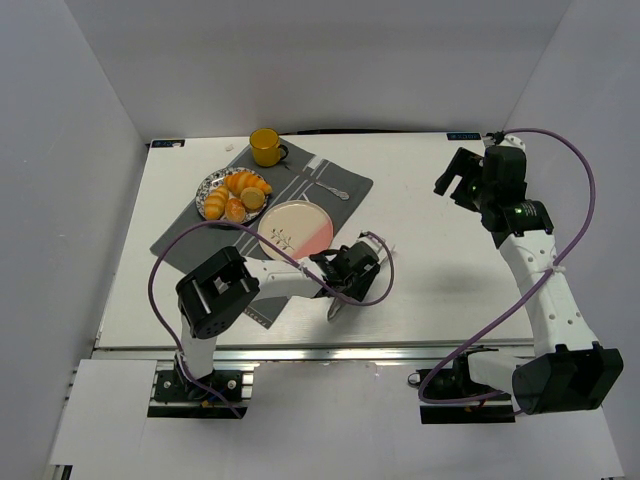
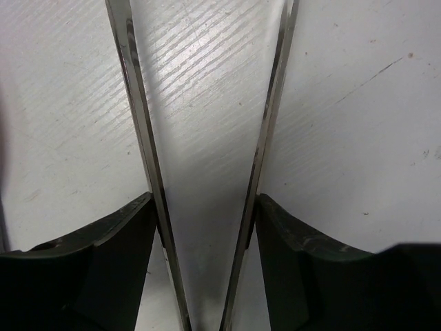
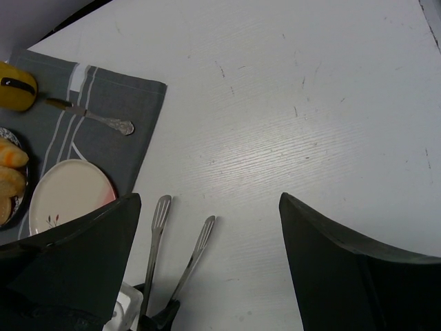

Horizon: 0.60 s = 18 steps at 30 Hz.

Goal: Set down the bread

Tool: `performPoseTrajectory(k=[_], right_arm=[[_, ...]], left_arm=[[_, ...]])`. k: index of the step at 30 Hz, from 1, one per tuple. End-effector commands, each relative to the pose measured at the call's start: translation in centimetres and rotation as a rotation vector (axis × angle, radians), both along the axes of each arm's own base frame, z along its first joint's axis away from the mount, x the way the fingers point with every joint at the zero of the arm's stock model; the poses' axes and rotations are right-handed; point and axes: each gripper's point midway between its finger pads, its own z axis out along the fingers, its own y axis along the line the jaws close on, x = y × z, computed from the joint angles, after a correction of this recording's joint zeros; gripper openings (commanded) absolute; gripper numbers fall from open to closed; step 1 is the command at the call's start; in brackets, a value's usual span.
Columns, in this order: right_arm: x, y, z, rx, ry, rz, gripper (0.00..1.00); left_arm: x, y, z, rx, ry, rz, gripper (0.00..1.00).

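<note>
Beside the pink plate (image 1: 294, 228), left tool (image 2: 203, 203) clamps the tongs (image 3: 157, 227) (right tool (image 3: 208, 200) spread wide).

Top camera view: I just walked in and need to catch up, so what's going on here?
The left gripper has its fingers against both arms of the metal tongs, low over the bare table near the front. The bread sits untouched on the patterned plate, and the pink plate beside it is empty. The right gripper hangs open, off to the far right.
</note>
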Motion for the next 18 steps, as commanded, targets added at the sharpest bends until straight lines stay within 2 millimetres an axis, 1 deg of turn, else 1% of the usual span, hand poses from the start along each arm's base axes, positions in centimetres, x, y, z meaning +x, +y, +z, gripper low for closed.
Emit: performPoseTrajectory(k=[1,2,3,5,6,7,9,11,12,13,16,18], right_arm=[[0.1,0.1,1.5,0.016,-0.060,0.007,0.88],[0.2,0.1,1.5,0.017,-0.061,0.007,0.88],[0.2,0.1,1.6,0.017,-0.063,0.009,0.88],[0.2,0.1,1.7,0.016,-0.066,0.006,0.88],[0.2,0.0,1.9,0.014,-0.070,-0.001,0.88],[0.1,-0.1,2.0,0.015,-0.073,-0.006,0.88],[0.1,-0.4,2.3,0.017,-0.081,-0.023,0.88],[0.0,-0.6,2.3,0.017,-0.085,-0.035,0.88],[0.0,-0.8,2.4,0.017,-0.088,-0.046,0.88],[-0.1,-0.8,2.4,0.021,-0.088,-0.052,0.88],[-0.3,-1.1,2.7,0.031,-0.108,-0.075,0.88],[-0.6,-1.4,3.0,0.039,-0.125,-0.094,0.88]], left_arm=[[-1.1,1.3,0.1,0.037,0.028,-0.004,0.67],[-1.0,1.3,0.8,0.033,0.020,-0.002,0.62],[-0.6,1.0,1.7,0.023,0.003,0.005,0.61],[-0.3,1.1,3.1,0.029,-0.010,0.009,0.60],[0.2,0.6,4.5,0.014,-0.031,0.012,0.60],[0.2,0.8,5.2,0.026,-0.034,0.014,0.60],[0.9,0.4,8.2,0.000,-0.071,0.022,0.60],[1.3,0.1,10.7,-0.024,-0.100,0.029,0.60],[1.6,0.2,12.3,-0.038,-0.122,0.033,0.60],[2.1,0.1,14.3,-0.048,-0.147,0.046,0.60],[2.9,0.6,18.4,-0.064,-0.209,0.074,0.62],[3.6,1.5,20.0,-0.071,-0.229,0.102,0.63]])
